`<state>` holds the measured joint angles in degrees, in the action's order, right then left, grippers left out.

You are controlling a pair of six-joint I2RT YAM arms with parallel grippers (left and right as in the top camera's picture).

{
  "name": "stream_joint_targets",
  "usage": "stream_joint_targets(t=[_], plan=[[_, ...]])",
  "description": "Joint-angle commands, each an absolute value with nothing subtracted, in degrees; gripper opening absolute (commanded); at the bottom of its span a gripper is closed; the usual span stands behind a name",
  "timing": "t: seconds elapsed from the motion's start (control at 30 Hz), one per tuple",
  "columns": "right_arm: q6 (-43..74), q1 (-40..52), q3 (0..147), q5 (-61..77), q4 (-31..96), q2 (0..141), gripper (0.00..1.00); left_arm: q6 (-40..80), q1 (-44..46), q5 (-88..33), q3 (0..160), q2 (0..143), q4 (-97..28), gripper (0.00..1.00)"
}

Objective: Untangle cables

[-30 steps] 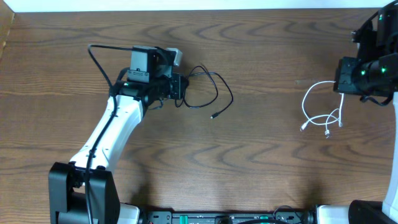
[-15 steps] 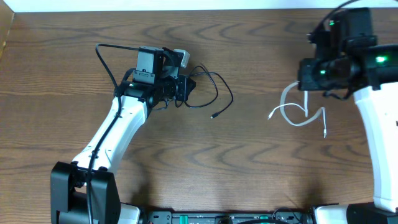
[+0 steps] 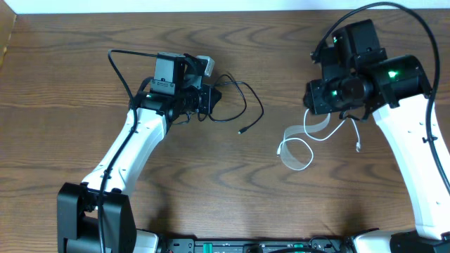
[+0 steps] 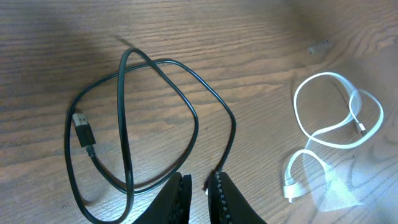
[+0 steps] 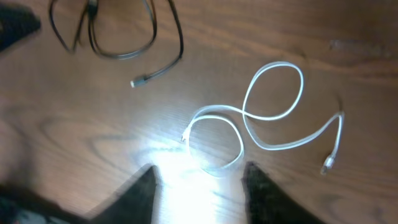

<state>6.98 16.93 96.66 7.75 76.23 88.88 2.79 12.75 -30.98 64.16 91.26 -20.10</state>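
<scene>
Dark wood-grain tabletop [image 3: 211, 183] with a pale strip along the far edge. The left arm reaches in from 7 o'clock, left hand [image 4: 199, 182] poised over the black cable [image 4: 122, 124] just above centre. The right arm comes from 5 o'clock, right hand [image 5: 199, 169] released above the white cable [image 5: 245, 115], which lies loose at 4 o'clock of the black one. Two arms, two cables, well apart.

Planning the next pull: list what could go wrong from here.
1. The left gripper is slightly open above the black cable, whose loops cross each other; pulling may tighten a knot.
2. The right gripper hangs open above the white cable, which also crosses itself; closing there may pinch two strands.
</scene>
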Motion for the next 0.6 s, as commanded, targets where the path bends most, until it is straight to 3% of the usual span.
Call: stream_joint_targets(t=[0.0,0.1,0.27,0.57], plan=[[6.76,17.67,95.9,7.49,77.03,89.17,0.52,2.11,12.73,-31.48,64.29,90.98,-20.08,0.16],[8.36,17.67,95.88,3.9,76.97,89.19,0.64,1.91,12.73,-31.46,64.29,90.98,-20.08,0.16],[22.76,17.65,95.77,-8.82,76.95,91.05,0.56,1.76,12.73,-31.51,64.29,90.98,-20.1,0.16],[25.15,17.21,95.66,-11.03,73.23,102.41,0.66,1.76,12.73,-31.51,64.29,90.98,-20.64,0.16]])
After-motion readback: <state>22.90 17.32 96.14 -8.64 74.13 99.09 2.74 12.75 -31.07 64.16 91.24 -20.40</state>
